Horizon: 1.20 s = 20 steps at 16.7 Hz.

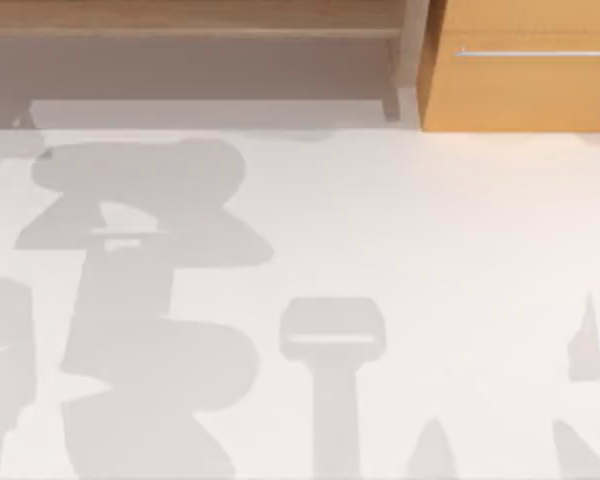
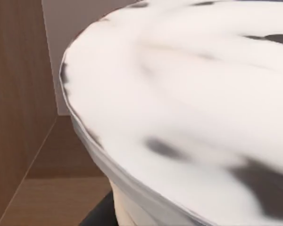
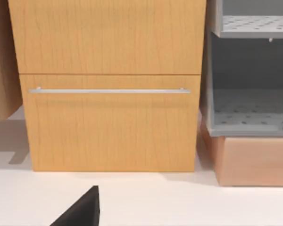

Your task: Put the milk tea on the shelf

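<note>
One cup: milk tea (image 2: 188, 108), white-topped with dark specks, pressed close below the left jaws' camera, wooden shelf (image 2: 19, 94) walls just behind it.
Left jaws: cannot tell whether apart or together.
Shelf board: far edge of tabletop (image 1: 430, 250), left of orange cabinet (image 3: 108, 84).
Right jaws: cannot tell; cabinet well ahead.

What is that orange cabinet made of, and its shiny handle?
The cabinet looks like orange-toned wood or wood veneer, matte, with fine vertical grain lines. Its bar handle looks like brushed silver metal, judging by the pale grey sheen, though in this rendering it might be plastic.
</note>
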Tool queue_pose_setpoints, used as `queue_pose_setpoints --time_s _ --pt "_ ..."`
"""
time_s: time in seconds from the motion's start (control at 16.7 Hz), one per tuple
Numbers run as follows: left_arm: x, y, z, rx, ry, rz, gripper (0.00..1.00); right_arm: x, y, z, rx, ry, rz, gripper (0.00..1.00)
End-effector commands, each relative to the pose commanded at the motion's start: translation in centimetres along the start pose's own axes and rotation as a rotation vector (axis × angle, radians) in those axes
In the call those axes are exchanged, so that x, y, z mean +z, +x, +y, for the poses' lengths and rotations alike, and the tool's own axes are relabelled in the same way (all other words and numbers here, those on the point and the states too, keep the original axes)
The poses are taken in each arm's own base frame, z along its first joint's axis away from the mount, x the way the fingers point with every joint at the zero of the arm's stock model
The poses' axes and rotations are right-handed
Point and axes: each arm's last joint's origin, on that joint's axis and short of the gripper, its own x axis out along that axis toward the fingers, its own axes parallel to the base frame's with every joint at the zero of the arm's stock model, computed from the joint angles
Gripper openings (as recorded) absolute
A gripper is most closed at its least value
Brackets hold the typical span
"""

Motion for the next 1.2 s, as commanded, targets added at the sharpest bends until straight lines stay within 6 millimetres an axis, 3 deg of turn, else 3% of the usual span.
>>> queue_pose_setpoints --time_s 0.36,0.72,1.08,1.2 --pt "4.5 4.7 -0.3 -0.012 -0.026 0.107 0.00 0.0 0.0 0.0 0.000 0.000 0.000 1.00" --pt "7.3 6.6 -0.6 -0.007 -0.043 0.185 0.00 0.0 0.0 0.0 0.000 0.000 0.000 1.00" --pt "7.8 6.5 -0.4 -0.001 -0.041 0.184 0.00 0.0 0.0 0.0 0.000 0.000 0.000 1.00" --pt "7.0 6.8 -0.4 -0.002 -0.047 0.202 0.00 0.0 0.0 0.0 0.000 0.000 0.000 1.00"
